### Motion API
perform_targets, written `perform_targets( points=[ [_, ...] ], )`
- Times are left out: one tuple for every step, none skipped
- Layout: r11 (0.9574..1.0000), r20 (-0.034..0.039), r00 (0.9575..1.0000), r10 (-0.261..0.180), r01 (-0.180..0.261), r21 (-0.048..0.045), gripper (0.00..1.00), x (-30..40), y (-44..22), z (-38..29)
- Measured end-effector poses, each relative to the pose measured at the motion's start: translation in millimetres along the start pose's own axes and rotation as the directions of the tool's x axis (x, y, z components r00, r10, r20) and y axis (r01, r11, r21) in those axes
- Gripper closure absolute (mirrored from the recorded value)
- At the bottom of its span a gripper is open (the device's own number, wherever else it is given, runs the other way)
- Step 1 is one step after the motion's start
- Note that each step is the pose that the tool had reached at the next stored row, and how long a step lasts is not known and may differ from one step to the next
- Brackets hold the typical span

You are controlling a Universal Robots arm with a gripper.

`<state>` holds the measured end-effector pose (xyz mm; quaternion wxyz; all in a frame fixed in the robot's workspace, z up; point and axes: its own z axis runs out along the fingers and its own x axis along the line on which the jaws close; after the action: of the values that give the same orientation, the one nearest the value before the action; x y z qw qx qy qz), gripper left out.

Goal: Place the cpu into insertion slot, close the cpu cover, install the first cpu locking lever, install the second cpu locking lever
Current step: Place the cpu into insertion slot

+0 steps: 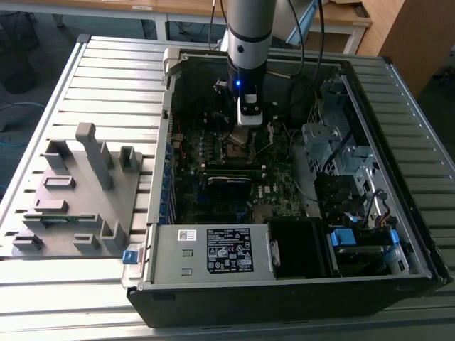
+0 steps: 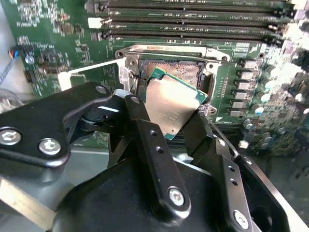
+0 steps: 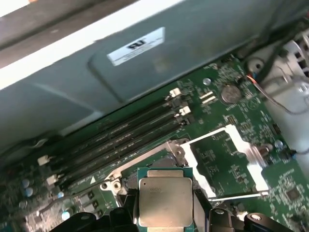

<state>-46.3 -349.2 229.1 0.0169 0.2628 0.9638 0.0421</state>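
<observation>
place: robot lab | open computer case (image 1: pixel 284 305) | slatted metal table (image 1: pixel 106 78)

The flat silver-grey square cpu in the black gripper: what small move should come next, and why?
Probably square it up and lower it slightly. In the second wrist view the cpu sits clamped in the gripper, askew above the open silver-rimmed insertion slot, not yet seated; the silvery cpu cover frame lies flipped aside.

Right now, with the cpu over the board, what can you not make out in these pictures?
1. Second wrist view: the cpu, held in the gripper, hides the near part of the insertion slot; whether they touch cannot be told.
2. Second wrist view: the gripper's body hides part of the open cpu cover.
3. Exterior view: the cpu is too small and lies under the arm.
</observation>
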Motion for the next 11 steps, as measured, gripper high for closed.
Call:
perform_targets(
  points=[
    [0.9998,0.0016,0.9998,0.018,-0.018,0.0001,0.46,0.0,0.0,0.2],
    [0.9994,0.0032,0.9994,0.036,-0.036,0.0003,0.46,0.0,0.0,0.4],
    [0.9986,0.0049,0.9986,0.053,-0.053,0.0005,0.46,0.0,0.0,0.6],
    [0.9974,0.0065,0.9974,0.071,-0.071,0.0006,0.46,0.0,-0.1,0.8],
    [0.9961,0.0081,0.996,0.089,-0.089,0.0006,0.46,0.0,-0.1,1.0],
    [0.9941,0.0099,0.9941,0.108,-0.108,0.0006,0.46,0.0,-0.1,1.2],
    [0.992,0.0115,0.992,0.126,-0.126,0.0006,0.46,0.0,-0.1,1.4],
    [0.9896,0.0131,0.9895,0.144,-0.144,0.0006,0.46,0.0,-0.1,1.6],
    [0.9869,0.0147,0.9868,0.161,-0.161,0.0005,0.46,0.0,-0.1,1.8],
    [0.9838,0.0164,0.9837,0.179,-0.179,0.0005,0.46,0.0,-0.2,1.9],
    [0.9805,0.018,0.9803,0.197,-0.197,0.0003,0.46,0.0,-0.2,2.1]
  ],
)
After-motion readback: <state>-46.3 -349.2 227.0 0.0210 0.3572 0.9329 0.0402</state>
